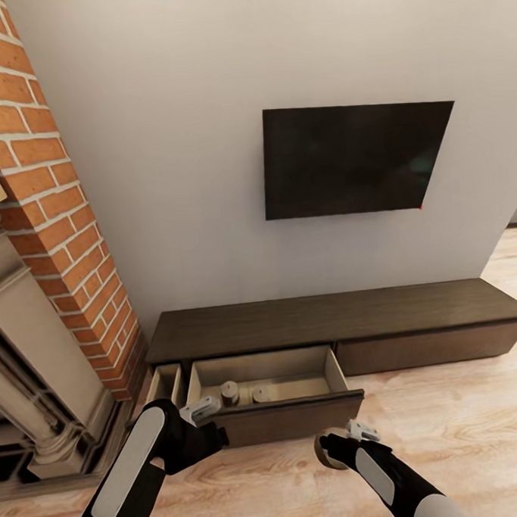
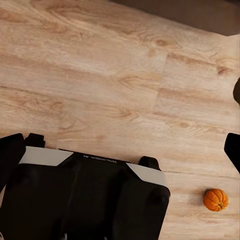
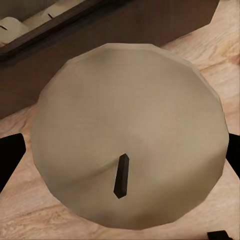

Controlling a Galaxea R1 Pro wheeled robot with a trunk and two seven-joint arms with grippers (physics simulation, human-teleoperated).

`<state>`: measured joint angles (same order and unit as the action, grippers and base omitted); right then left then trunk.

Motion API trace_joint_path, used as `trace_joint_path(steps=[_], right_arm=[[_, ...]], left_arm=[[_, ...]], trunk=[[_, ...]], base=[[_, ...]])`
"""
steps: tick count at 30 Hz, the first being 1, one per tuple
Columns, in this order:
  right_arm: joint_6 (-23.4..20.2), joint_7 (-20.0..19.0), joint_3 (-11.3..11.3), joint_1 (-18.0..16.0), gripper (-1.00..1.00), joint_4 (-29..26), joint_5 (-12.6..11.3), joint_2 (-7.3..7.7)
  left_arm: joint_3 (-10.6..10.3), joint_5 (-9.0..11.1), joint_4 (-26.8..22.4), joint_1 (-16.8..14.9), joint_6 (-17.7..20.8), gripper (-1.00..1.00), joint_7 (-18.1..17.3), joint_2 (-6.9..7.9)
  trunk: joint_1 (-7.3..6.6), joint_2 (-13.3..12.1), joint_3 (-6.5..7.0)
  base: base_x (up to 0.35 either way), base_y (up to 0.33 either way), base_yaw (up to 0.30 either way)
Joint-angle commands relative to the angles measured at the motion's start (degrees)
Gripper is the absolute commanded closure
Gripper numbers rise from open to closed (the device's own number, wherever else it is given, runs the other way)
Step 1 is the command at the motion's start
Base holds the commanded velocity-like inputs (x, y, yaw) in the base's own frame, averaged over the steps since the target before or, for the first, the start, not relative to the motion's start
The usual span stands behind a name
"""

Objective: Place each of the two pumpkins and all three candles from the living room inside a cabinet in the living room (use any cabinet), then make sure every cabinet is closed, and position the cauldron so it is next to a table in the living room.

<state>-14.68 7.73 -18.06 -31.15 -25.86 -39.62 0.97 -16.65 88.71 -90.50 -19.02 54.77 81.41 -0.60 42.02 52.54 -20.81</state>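
The cabinet (image 1: 322,319) runs low along the wall, with one wide drawer (image 1: 282,413) pulled out. Two candles (image 1: 230,393) (image 1: 259,395) stand inside it on the pale wood. A third candle (image 3: 125,115), cream-topped with a dark wick, is held in my right gripper (image 1: 329,446), which is shut on it just in front of the drawer's right end. My left gripper (image 1: 202,410) hovers open at the drawer's front left corner, holding nothing. One orange pumpkin (image 2: 215,199) lies on the floor beside my base. The cauldron and the table are out of view.
A narrower drawer (image 1: 165,385) stands open at the cabinet's left end. A brick chimney (image 1: 59,223) and fireplace surround (image 1: 36,361) crowd the left. A dark TV (image 1: 355,159) hangs on the wall above. Wood floor (image 1: 464,429) spreads to the right.
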Motion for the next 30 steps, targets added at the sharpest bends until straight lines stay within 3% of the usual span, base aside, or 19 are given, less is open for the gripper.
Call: trace_joint_path(steps=[1,6,10,13,15,19,24,30], right_arm=[[-0.5,0.5,-0.5,0.0,1.0,-0.4,-0.6,0.1],[-9.3,0.7,-0.5,-0.1,1.0,-5.9,-0.6,0.16],[-24.1,2.0,-0.1,0.0,1.0,-17.8,-0.8,1.62],[-36.0,7.2,0.2,0.0,1.0,-26.1,-1.3,1.91],[-41.5,9.9,0.3,0.0,1.0,-31.9,-1.6,1.97],[-44.7,11.7,0.4,0.0,1.0,-37.4,-1.6,1.97],[-45.3,12.5,0.4,0.0,1.0,-37.6,-1.3,1.81],[-44.6,18.2,0.3,0.0,1.0,-37.4,-1.2,1.51]], left_arm=[[0.0,0.5,0.0,-0.1,0.5,-1.0,0.6,-0.02],[0.1,0.5,0.0,0.0,0.5,-1.0,0.6,-0.02],[0.1,0.5,-0.1,-0.1,0.5,-1.0,0.6,0.06],[0.0,0.5,-0.1,-0.1,0.5,-1.0,0.6,0.07],[0.0,0.5,-0.1,-0.1,0.5,-1.0,0.6,0.07],[0.0,0.5,-0.1,-0.1,0.5,-1.0,0.6,0.03],[0.1,0.5,-0.2,-0.1,0.5,-1.0,0.6,0.06],[0.1,0.5,-0.4,-0.1,0.5,-1.0,0.6,0.07]], trunk=[[0.01,0.1,-0.07],[0.01,0.1,-0.07],[0.01,0.1,-0.07],[0.01,0.1,-0.07],[0.01,0.1,-0.07],[0.01,0.1,-0.07],[0.01,0.1,-0.07],[0.01,0.1,-0.07]], base=[[0.041,-0.001,0.0],[0.014,0.0,0.0],[0.001,0.0,0.0],[0.0,0.0,0.0],[0.0,0.0,0.0],[0.001,0.0,0.0],[0.149,-0.014,0.0],[0.293,-0.115,0.0]])
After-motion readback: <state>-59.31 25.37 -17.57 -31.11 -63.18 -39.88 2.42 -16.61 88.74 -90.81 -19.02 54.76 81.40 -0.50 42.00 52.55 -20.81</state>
